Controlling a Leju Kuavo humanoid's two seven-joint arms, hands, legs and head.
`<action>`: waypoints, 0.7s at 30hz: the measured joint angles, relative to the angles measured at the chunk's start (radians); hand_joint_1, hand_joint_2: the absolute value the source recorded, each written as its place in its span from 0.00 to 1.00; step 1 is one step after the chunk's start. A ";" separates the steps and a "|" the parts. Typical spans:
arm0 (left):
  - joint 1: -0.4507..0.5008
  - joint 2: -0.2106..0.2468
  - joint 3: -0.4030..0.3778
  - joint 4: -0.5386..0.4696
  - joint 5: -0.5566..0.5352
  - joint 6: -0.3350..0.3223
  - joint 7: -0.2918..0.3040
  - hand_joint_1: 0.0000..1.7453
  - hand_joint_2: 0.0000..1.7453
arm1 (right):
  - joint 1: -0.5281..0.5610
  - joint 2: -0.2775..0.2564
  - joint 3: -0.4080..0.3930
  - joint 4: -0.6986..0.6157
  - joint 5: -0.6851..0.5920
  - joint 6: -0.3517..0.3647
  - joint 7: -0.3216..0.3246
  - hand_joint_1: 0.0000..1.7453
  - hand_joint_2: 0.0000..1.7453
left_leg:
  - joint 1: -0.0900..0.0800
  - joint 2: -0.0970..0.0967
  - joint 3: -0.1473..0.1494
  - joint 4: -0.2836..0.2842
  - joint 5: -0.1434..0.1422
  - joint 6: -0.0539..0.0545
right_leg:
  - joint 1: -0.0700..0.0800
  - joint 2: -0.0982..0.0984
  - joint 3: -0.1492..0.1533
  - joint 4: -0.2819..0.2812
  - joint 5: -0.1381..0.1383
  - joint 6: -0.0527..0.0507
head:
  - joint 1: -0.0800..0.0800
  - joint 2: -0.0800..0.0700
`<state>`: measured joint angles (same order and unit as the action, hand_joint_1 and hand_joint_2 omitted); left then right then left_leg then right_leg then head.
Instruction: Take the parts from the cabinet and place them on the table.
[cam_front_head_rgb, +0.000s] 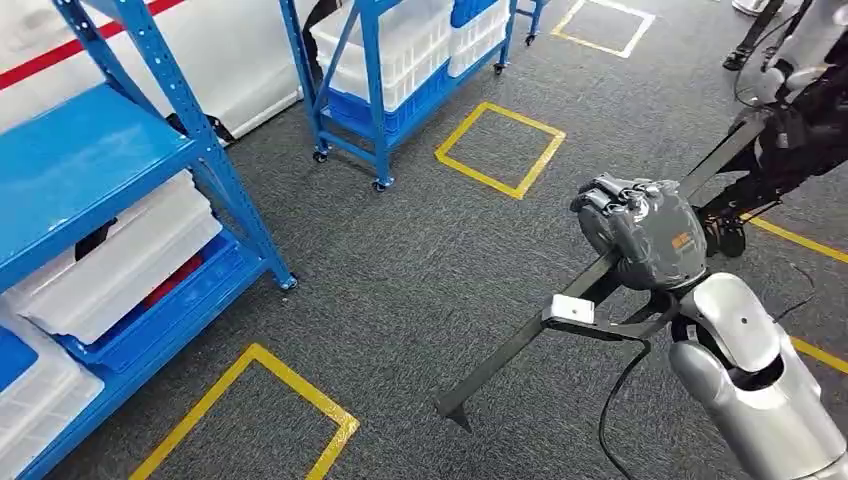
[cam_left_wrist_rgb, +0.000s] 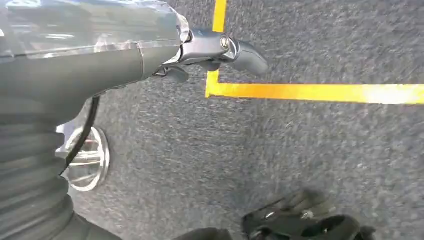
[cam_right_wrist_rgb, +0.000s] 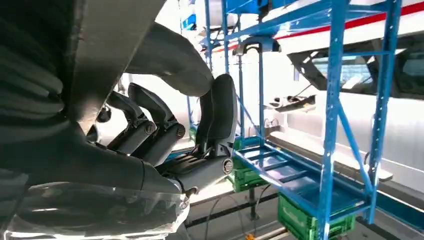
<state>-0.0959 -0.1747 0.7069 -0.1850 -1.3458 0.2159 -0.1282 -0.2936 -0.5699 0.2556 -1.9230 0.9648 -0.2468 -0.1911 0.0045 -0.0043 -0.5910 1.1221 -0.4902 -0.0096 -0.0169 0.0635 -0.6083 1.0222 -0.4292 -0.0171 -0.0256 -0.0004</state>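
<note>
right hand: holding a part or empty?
Holding a part. The right hand has its fingers curled in around a long black bar; the head view shows the bar in it too.

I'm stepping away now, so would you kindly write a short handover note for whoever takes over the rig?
Right hand: raised in front of the body, fingers curled in, a long black bar in it.
Left hand: hanging over the grey carpet beside a yellow floor line, holding nothing; the blur hides how its fingers lie.
Job's things: white bins sit on the blue rack to the left; a second blue rack with bins stands farther off.
Done: one part is in hand.
Left: carry the held part to the table and place it there.
</note>
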 joint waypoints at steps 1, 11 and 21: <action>0.005 0.001 0.000 0.000 0.000 0.003 0.000 0.00 1.00 | -0.001 0.000 -0.003 0.000 -0.008 0.001 -0.004 1.00 1.00 | 0.003 -0.035 0.031 -0.076 0.025 0.004 | -0.001 0.011 -0.002 0.002 -0.001 0.004 | 0.000 0.000; 0.011 0.001 0.000 0.000 -0.005 0.002 0.003 0.00 1.00 | 0.006 -0.004 -0.015 0.003 -0.007 -0.013 -0.012 1.00 1.00 | -0.005 0.016 0.044 -0.127 0.030 0.048 | -0.008 -0.055 -0.153 0.285 -0.130 0.057 | 0.000 0.000; 0.009 0.000 0.000 0.000 -0.007 0.001 0.003 0.00 1.00 | 0.054 -0.004 -0.032 -0.006 0.022 -0.037 -0.006 1.00 1.00 | -0.019 0.094 0.053 -0.121 0.011 0.017 | 0.011 -0.090 -0.004 -0.004 -0.006 0.014 | 0.000 0.000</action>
<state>-0.0868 -0.1747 0.7073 -0.1850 -1.3527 0.2171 -0.1255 -0.2400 -0.5741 0.2239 -1.9295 0.9865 -0.2842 -0.1968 -0.0148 0.0898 -0.5377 1.0007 -0.4789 0.0074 -0.0054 -0.0264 -0.6128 1.0178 -0.4356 -0.0030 -0.0252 -0.0004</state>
